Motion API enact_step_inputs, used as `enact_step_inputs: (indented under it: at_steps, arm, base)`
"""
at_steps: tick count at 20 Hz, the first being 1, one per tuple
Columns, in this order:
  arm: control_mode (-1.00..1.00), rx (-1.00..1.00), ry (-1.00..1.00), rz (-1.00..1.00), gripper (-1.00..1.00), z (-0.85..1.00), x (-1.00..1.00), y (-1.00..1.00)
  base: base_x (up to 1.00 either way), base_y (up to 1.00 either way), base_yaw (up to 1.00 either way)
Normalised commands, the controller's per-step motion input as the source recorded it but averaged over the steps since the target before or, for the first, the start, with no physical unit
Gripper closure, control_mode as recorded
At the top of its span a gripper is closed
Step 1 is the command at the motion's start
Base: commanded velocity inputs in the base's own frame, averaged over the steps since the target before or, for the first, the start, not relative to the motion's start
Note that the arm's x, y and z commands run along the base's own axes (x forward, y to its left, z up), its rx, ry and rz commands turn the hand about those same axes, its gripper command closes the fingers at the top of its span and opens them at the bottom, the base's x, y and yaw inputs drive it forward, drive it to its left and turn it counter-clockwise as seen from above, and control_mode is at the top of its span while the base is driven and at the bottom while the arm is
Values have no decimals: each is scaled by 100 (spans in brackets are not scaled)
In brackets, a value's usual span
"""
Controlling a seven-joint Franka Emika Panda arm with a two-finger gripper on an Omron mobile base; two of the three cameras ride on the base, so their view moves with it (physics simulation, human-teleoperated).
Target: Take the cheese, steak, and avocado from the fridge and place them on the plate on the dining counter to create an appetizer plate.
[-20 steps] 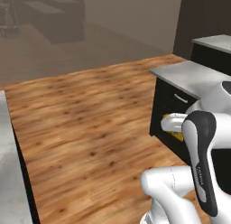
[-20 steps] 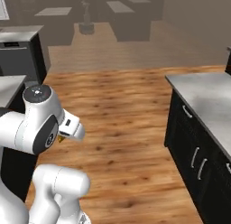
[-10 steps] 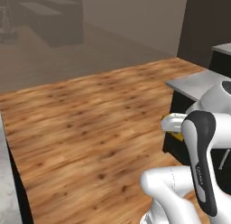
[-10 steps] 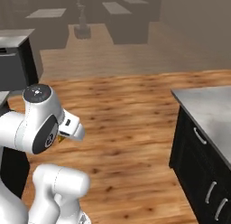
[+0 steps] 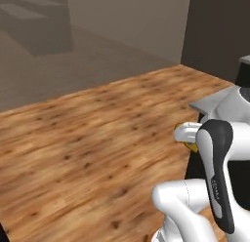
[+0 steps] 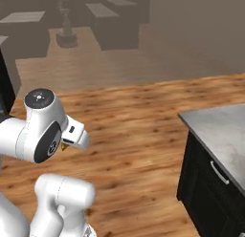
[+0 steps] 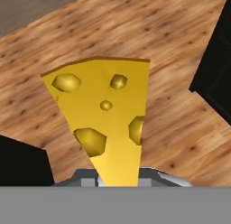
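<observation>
With the fingers (image 7: pixel 118 180) pinched on the yellow, hole-marked cheese wedge (image 7: pixel 104 121) above the wooden floor (image 7: pixel 171 60), carry it level and steady while driving to the plate.

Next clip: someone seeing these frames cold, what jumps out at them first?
The yellow cheese wedge with hole marks dominates the hand view, held up by its narrow end in the shut gripper above the wooden floor. In the base views the white arm is folded in close, a sliver of yellow showing at its hand. A black cabinet with a grey top stands at the right of the right base view.
</observation>
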Motion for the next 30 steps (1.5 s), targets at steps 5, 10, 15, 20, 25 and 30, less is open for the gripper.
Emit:
enact_step_inputs:
  at_steps: [5, 10, 15, 20, 25, 30]
  arm:
    - [100, 0, 0, 0, 100, 0, 0, 0]
    - [100, 0, 0, 0, 100, 0, 0, 0]
    - [100, 0, 0, 0, 100, 0, 0, 0]
    - [100, 0, 0, 0, 100, 0, 0, 0]
    - [100, 0, 0, 0, 100, 0, 0, 0]
    - [100, 0, 0, 0, 100, 0, 0, 0]
  base:
    - [100, 0, -39]
    - [100, 0, -48]
    - [100, 17, -55]
    - [97, 60, -61]
    - [86, 95, -56]
    - [87, 100, -53]
